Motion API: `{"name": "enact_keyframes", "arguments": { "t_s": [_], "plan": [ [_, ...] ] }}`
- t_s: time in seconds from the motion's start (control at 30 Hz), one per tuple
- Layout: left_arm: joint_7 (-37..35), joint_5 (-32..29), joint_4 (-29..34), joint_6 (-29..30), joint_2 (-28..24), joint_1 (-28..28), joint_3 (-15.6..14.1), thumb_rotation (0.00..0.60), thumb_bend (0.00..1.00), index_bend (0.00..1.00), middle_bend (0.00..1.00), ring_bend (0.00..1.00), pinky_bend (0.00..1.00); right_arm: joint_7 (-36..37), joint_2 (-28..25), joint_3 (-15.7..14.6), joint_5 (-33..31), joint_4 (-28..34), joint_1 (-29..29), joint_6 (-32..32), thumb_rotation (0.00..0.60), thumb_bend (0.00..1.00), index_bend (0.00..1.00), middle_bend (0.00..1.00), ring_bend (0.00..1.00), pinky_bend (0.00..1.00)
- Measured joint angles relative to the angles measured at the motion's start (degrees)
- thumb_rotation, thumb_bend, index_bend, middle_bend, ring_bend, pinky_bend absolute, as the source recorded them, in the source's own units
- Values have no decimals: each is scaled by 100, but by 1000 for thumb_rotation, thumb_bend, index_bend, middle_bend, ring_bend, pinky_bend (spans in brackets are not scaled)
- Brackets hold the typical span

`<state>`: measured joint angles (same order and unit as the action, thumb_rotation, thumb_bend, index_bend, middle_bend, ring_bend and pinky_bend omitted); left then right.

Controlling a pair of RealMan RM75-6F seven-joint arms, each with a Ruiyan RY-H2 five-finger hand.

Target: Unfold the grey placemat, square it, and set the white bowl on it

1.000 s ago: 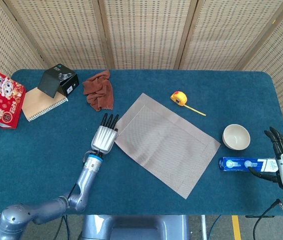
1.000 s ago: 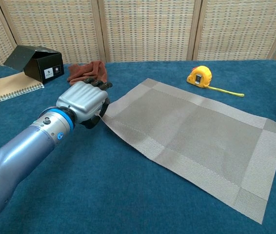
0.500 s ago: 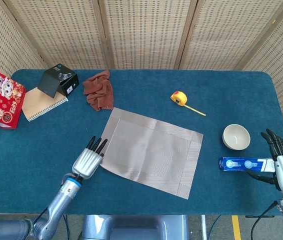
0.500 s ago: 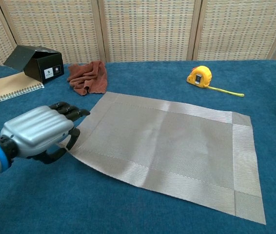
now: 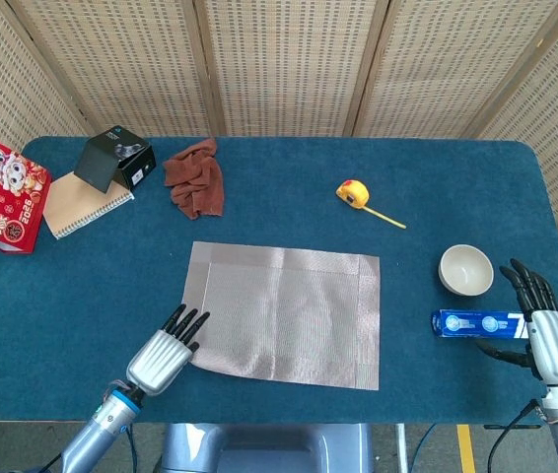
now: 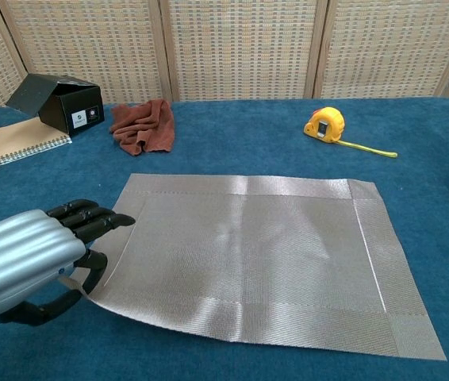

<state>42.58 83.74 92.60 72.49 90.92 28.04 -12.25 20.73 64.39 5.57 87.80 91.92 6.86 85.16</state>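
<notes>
The left hand [image 6: 30, 260] is pinching the near left corner of the grey woven placemat [image 5: 281, 313], which is lying unfolded and flat, mid-table. Farther right, the small white bowl [image 5: 466, 269] is sitting just beyond the spread right hand [image 5: 535, 330].

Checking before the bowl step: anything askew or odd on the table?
Mostly tidy. The grey placemat lies unfolded and nearly square to the table edge, but its near-left corner is lifted where the left hand pinches it. The yellow tape measure has some tape pulled out. The white bowl sits upright off the mat, near the right hand.
</notes>
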Motion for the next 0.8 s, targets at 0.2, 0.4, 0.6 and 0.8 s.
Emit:
{"name": "enact_keyframes", "arguments": {
  "t_s": [0.2, 0.4, 0.6, 0.8],
  "plan": [
    [-83, 294, 27, -12, -31, -120, -143, 600, 493, 745, 0, 0, 0, -24, 11, -18, 17, 1, 2, -3, 600, 80, 115, 0, 0, 0],
    [-191, 566, 2, 26, -64, -261, -254, 600, 492, 722, 0, 0, 0, -47, 23, -34, 20, 0, 9, -23, 600, 80, 115, 0, 0, 0],
    [-468, 778, -86, 92, -101, -425, -291, 600, 465, 490, 0, 0, 0, -83, 33, -47, 27, -2, 8, -21, 600, 80, 115, 0, 0, 0],
    [-676, 834, -133, 135, -230, -556, -274, 600, 353, 194, 0, 0, 0, -122, 47, -69, 47, -11, 8, -24, 600, 80, 115, 0, 0, 0]
  ]
}}
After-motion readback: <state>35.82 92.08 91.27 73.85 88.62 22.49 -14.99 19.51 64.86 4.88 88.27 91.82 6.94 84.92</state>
